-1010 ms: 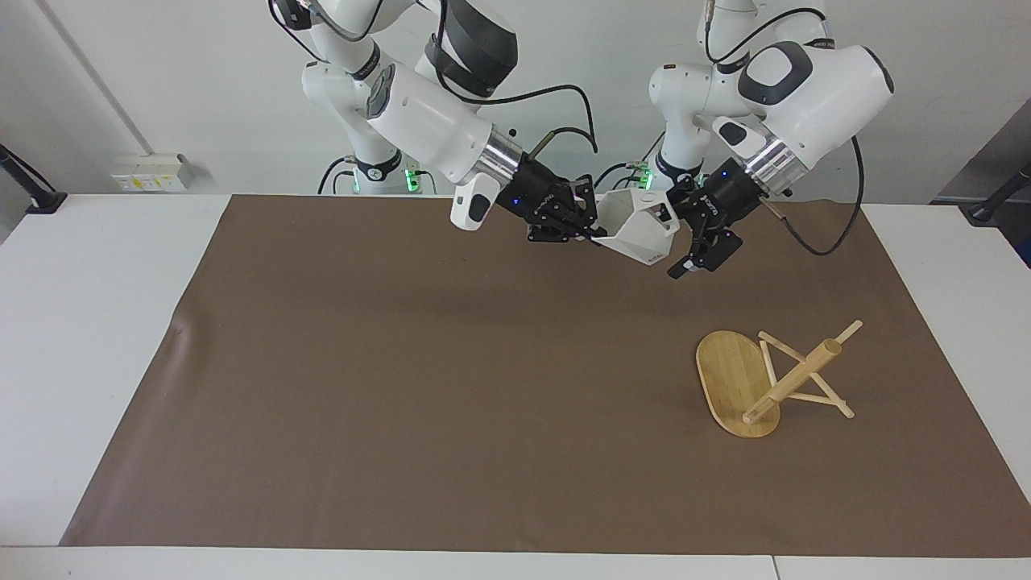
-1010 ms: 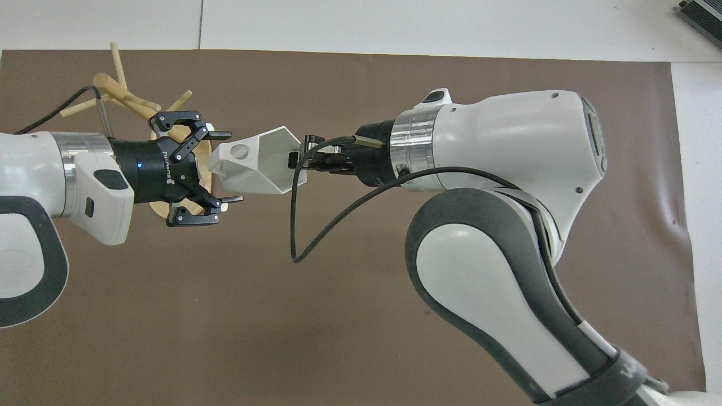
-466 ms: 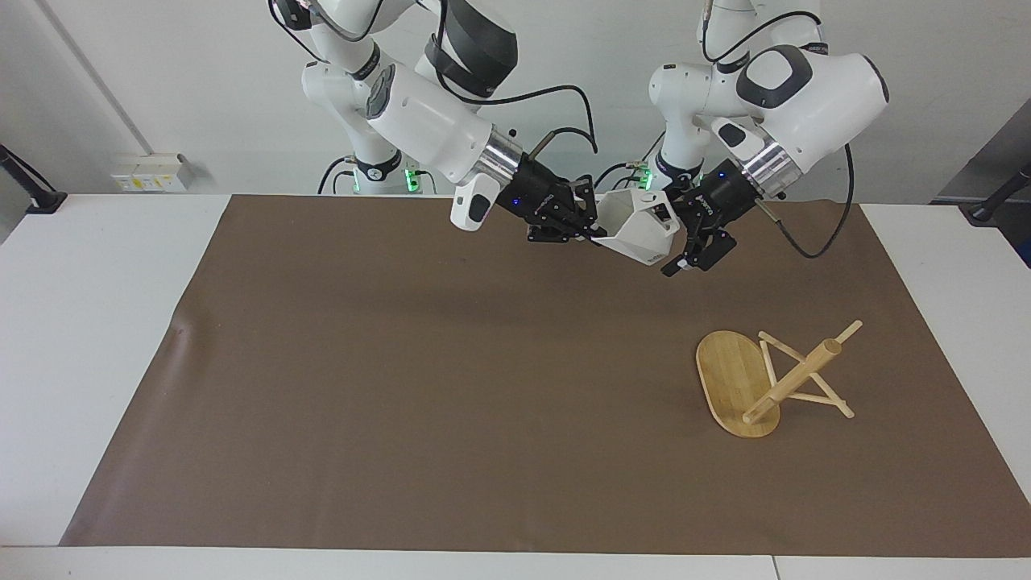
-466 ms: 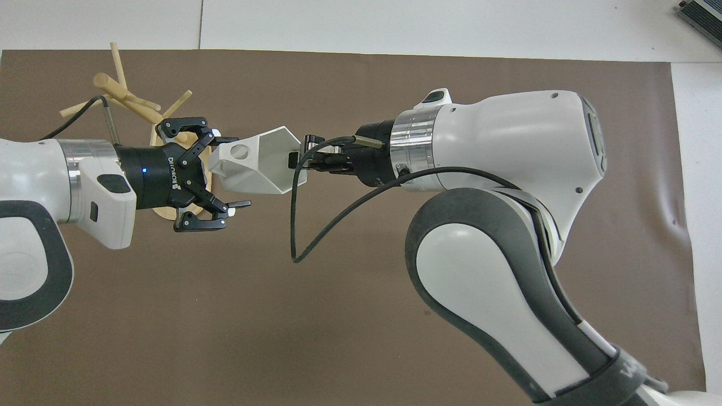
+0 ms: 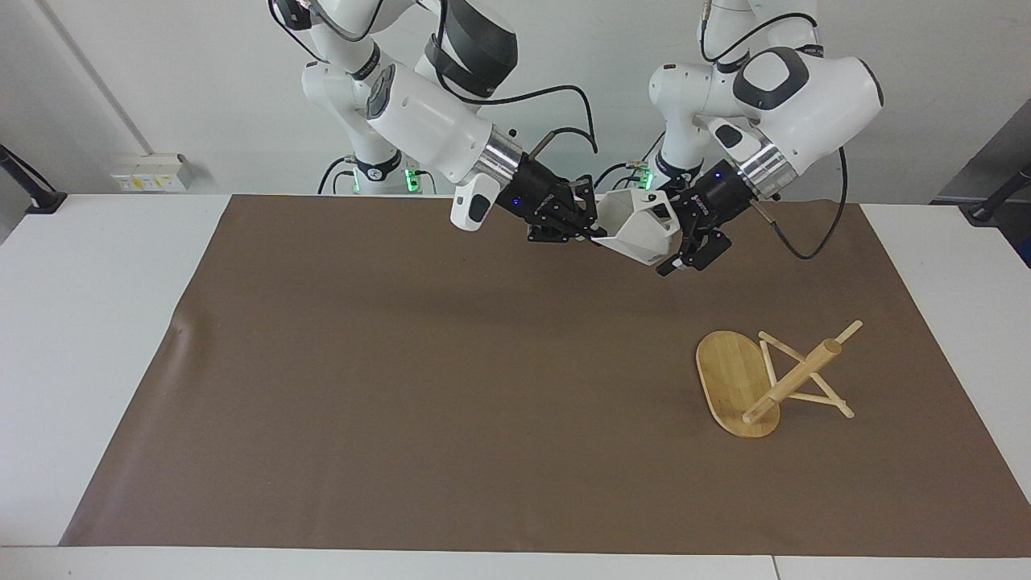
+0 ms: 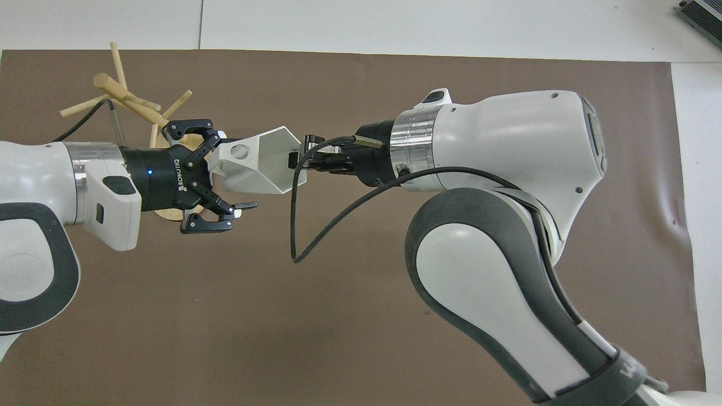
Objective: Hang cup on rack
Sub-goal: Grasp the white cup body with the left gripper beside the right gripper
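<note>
Cup (image 5: 636,229) is held in the air above the brown mat (image 5: 403,387), near the mat edge closest to the robots, tilted on its side with the hexagonal rim turned toward the right arm. The rim wall is pinched by the right gripper (image 5: 594,234), whose fingertips are closed on it. The blocky handle with its round hole (image 6: 241,151) is pointed at the left gripper (image 6: 237,172), which is spread fully and holds nothing; one fingertip (image 6: 221,135) is seen just beside the handle, the other (image 6: 238,212) below the cup body in the overhead view. Whether contact is made cannot be told. Rack (image 5: 761,379) is standing on the mat at about 4 o'clock from the cup in the facing view, toward the left arm's end, its oval base (image 5: 729,379) flat and its post (image 5: 793,379) upright.
</note>
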Robot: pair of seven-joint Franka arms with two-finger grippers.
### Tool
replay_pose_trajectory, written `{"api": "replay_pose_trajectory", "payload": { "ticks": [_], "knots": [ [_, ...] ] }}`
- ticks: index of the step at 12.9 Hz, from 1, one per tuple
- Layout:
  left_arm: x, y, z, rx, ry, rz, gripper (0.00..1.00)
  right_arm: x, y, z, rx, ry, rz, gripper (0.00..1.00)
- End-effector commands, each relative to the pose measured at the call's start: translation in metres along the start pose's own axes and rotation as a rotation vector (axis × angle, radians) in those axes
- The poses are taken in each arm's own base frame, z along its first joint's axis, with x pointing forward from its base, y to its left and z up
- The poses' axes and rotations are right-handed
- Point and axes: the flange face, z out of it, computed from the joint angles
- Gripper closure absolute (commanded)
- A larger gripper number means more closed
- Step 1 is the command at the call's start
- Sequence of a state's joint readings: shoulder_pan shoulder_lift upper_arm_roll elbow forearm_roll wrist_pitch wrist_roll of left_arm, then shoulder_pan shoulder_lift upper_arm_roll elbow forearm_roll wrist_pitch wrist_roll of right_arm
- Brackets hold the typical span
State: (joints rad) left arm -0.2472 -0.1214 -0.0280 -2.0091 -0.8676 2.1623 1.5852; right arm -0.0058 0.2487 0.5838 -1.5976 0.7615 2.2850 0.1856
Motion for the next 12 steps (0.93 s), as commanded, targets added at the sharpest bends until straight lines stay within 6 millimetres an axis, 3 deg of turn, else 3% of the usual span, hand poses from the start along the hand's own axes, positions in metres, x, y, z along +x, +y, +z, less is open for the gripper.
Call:
{"api": "replay_pose_trajectory", "payload": {
  "ticks": [1, 5, 6, 9, 12],
  "knots": [
    [-0.0007, 0.008, -0.0004, 0.017, 0.028, 0.001, 0.0, -0.0004, -0.0015, -0.0007, 0.012, -0.002, 0.02, 1.0],
    [-0.001, 0.0083, -0.0015, 0.012, 0.033, -0.004, 0.02, -0.0004, -0.0015, -0.0007, 0.012, -0.002, 0.02, 1.0],
    [-0.0021, 0.008, -0.0021, 0.01, 0.032, -0.006, 0.18, -0.0004, -0.0015, -0.0007, 0.012, -0.002, 0.02, 1.0],
    [-0.0042, 0.0067, -0.0049, 0.012, 0.033, -0.01, 0.54, -0.0004, -0.0015, -0.0007, 0.012, -0.002, 0.02, 1.0],
    [-0.0064, 0.0069, -0.0046, 0.007, 0.031, -0.014, 0.83, -0.0012, -0.002, 0.0001, 0.012, -0.004, 0.019, 1.0]
  ]
}}
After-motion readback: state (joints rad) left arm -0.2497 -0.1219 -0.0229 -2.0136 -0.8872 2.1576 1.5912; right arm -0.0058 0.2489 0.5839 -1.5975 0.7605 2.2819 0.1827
